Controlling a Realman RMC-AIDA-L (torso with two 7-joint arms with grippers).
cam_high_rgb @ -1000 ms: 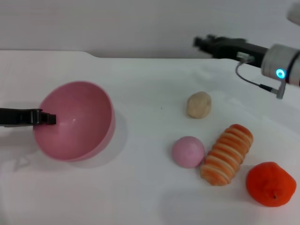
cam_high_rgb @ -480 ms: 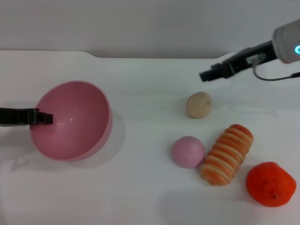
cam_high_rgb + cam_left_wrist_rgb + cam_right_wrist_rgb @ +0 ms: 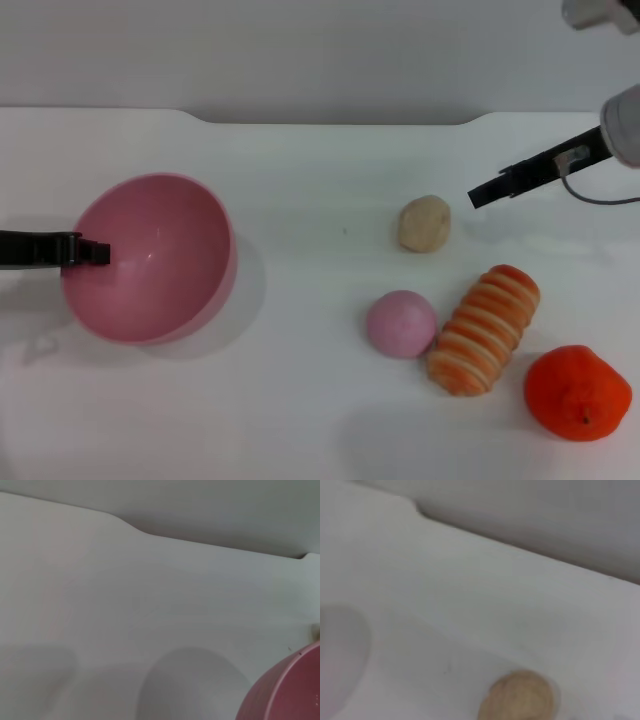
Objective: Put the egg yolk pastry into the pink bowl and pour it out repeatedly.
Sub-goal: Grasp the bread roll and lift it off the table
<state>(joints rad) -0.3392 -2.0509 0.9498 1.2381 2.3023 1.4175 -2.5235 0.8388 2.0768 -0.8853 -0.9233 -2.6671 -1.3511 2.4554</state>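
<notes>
Just left of the right gripper (image 3: 478, 196), on the white table (image 3: 320, 400), lies the small, matte, lumpy beige egg yolk pastry (image 3: 425, 223), roundish with no real long axis. Whether that claw is released or clenched, I cannot tell. Far off, the left gripper (image 3: 100, 252) clamps the glossy, deep pink plastic bowl (image 3: 152, 258) by its rim. The right arm is plainly nearer.

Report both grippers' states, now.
Left gripper: shut on the pink bowl, at its rim.
Right gripper: near the egg yolk pastry, holding nothing.
</notes>
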